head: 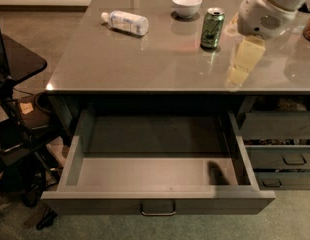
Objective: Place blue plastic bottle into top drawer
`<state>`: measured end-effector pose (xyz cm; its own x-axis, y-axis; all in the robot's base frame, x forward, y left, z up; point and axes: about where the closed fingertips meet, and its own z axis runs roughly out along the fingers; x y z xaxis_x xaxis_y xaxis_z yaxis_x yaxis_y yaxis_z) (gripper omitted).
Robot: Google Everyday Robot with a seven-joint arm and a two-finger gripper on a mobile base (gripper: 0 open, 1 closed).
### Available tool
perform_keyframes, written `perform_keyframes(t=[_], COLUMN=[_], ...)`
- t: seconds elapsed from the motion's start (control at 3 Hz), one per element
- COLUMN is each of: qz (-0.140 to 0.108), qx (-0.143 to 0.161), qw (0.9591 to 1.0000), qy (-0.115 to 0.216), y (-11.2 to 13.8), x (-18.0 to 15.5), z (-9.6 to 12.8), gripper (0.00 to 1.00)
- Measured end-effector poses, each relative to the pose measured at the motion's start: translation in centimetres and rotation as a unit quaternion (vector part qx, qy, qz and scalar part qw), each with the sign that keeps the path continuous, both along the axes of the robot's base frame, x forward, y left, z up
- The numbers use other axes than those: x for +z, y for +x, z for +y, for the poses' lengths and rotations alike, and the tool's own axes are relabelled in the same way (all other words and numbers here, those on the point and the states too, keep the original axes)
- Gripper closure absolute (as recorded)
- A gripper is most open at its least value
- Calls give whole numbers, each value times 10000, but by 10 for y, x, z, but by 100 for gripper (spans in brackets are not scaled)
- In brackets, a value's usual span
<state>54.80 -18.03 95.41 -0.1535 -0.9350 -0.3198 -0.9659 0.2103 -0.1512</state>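
The blue plastic bottle point(126, 22) lies on its side at the back left of the grey desktop point(145, 64), white cap pointing left. The top drawer point(158, 202) is pulled wide open below the desk front, and its inside holds nothing but a shadow. Its small loop handle point(158, 209) is centred on the front. My gripper point(236, 76), pale yellow under a white wrist point(265, 14), hangs over the right part of the desktop. It is right of the green can and well away from the bottle, holding nothing.
A green soda can point(212, 28) and a white bowl point(186, 4) stand at the back middle of the desk. Narrower grey drawers point(285, 154) sit under the desk's right side. A black stand with cables point(15, 109) is on the floor at left.
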Motion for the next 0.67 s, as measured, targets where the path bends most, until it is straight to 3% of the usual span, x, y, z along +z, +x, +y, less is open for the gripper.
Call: perform_keyframes(t=[0.33,0.67], qz=[60,-50], qx=[32,-13], qw=[9999,9991], qy=[113,425], y=[60,108], x=[-13,-21], z=[22,42], gripper=[0,0])
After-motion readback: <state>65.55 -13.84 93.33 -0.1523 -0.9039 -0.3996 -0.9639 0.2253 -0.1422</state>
